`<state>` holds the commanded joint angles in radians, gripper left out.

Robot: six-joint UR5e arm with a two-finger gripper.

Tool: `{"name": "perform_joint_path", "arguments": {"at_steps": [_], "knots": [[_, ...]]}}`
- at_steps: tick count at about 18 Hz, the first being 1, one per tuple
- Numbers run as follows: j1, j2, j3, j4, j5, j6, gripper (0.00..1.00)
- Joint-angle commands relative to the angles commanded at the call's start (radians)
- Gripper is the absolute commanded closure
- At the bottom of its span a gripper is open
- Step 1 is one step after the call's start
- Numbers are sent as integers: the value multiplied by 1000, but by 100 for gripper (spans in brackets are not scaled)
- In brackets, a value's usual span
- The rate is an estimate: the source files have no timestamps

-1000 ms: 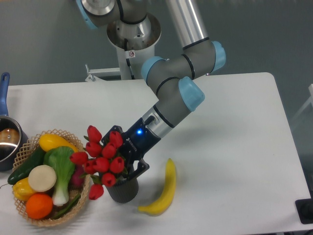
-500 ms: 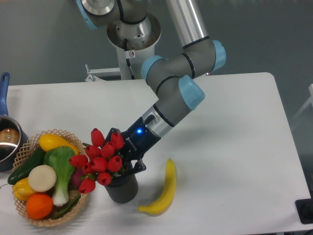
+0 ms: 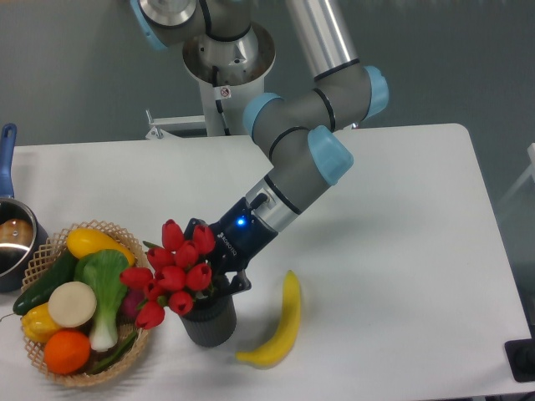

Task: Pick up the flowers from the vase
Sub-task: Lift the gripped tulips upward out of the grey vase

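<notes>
The flowers, a bunch of red tulip buds with green leaves, stand tilted to the left in the vase, a small dark grey cylinder near the table's front edge. My gripper sits right behind the buds, just above the vase mouth. One of its fingers shows right of the stems, above the vase, and it looks closed around the stems. The stems' lower ends are hidden inside the vase.
A wicker basket full of vegetables and fruit stands just left of the vase, its right edge below the buds. A banana lies right of the vase. A pot with a blue handle is at the left edge.
The top buds of the bunch have shifted slightly right, and its lower buds rose a little. The gripper moved slightly up with it. The vase stayed in place.
</notes>
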<state>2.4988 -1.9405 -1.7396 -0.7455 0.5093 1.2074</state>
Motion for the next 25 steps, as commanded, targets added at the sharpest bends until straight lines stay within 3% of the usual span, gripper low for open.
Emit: {"name": "perform_joint_path", "arguments": {"at_steps": [11,25], "knots": [[15,58,26,0,-67,-161,62],[43,64,230,0,-104,-462,62]]}}
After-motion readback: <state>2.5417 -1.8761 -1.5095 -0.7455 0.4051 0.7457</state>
